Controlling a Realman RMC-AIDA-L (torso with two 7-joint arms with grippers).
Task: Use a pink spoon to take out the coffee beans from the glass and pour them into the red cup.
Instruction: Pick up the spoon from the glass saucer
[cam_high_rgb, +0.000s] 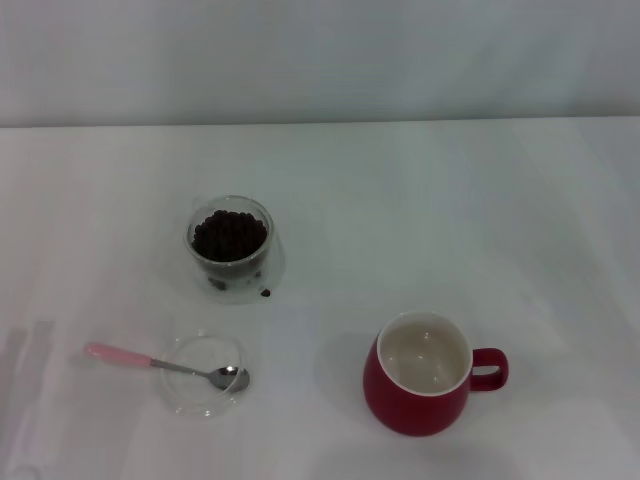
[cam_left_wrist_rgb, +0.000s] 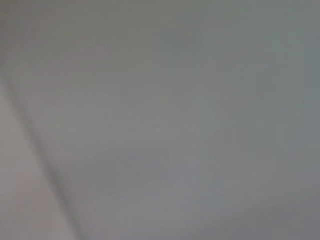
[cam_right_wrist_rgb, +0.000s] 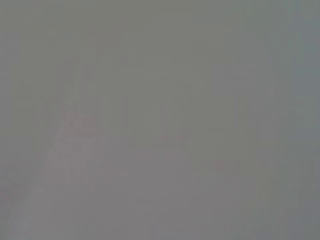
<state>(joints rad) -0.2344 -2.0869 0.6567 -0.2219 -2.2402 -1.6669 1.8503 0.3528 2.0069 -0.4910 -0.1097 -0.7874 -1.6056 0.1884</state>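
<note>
Surface: white tabletop (cam_high_rgb: 420, 210) running back to a pale wall; from my remote seat only the head view gives me anything to work with.
Arms: neither the left gripper nor the right gripper shows in the head view, and both wrist views are a blank grey blur, so I cannot tell how far open either one is, but neither has hold of anything.
Spoon: the pink spoon (cam_high_rgb: 165, 364) lies near the front on the robot's left, its metal bowl resting over a shallow clear dish (cam_high_rgb: 206, 375), its pink handle sticking out past the rim further to the left.
Glass: the glass (cam_high_rgb: 230, 247) stands behind the dish, well apart from it, upright.
Beans: the coffee beans (cam_high_rgb: 229, 235) fill the glass close to the brim; one loose bean (cam_high_rgb: 265, 292) sits on the table just beside its base.
Cup: the red cup (cam_high_rgb: 425, 372) stands front right, upright, looks empty inside, handle pointing to the robot's right.
Step in hand: I judge nothing is started; picking up the spoon comes first.
How I would do it: bring the left arm in, as it is nearer, and pinch the pink handle on the free part outside the dish, keeping the bowl level.
In the way: the dish under the spoon may slide or tip if I press down; the full glass could shed beans at the first scoop.
</note>
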